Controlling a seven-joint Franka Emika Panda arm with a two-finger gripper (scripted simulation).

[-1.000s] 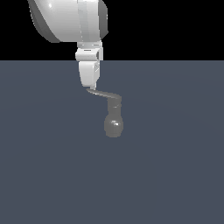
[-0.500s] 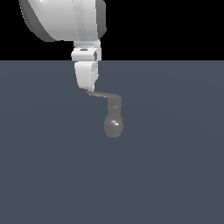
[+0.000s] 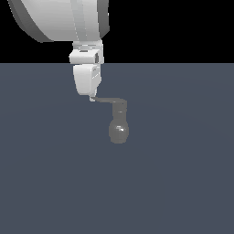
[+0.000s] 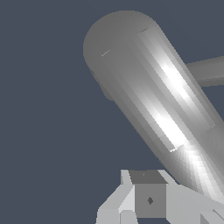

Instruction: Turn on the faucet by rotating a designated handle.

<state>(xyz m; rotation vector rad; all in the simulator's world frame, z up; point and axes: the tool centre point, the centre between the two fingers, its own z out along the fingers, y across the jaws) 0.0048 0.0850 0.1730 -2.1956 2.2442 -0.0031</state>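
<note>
The faucet (image 3: 119,130) is a small glossy grey fixture with a bulbous body and a short neck, at the middle of the exterior view. Its handle (image 3: 109,98) is a thin grey lever reaching from the neck top towards the exterior view's left. My gripper (image 3: 92,98) hangs from the white arm above. Its fingertips sit together at the handle's free end and touch it. In the wrist view a big glossy grey rounded part of the faucet (image 4: 148,96) fills the picture, right by my fingers (image 4: 149,199). The jaws look shut and hold nothing.
The floor (image 3: 183,183) is a flat dark blue-grey surface all around the faucet. The bulky white arm (image 3: 59,18) fills the upper part of the exterior view's left.
The arm and gripper have shifted slightly towards the exterior view's left. The handle's free end stays at the fingertips and the lever lies a little flatter.
</note>
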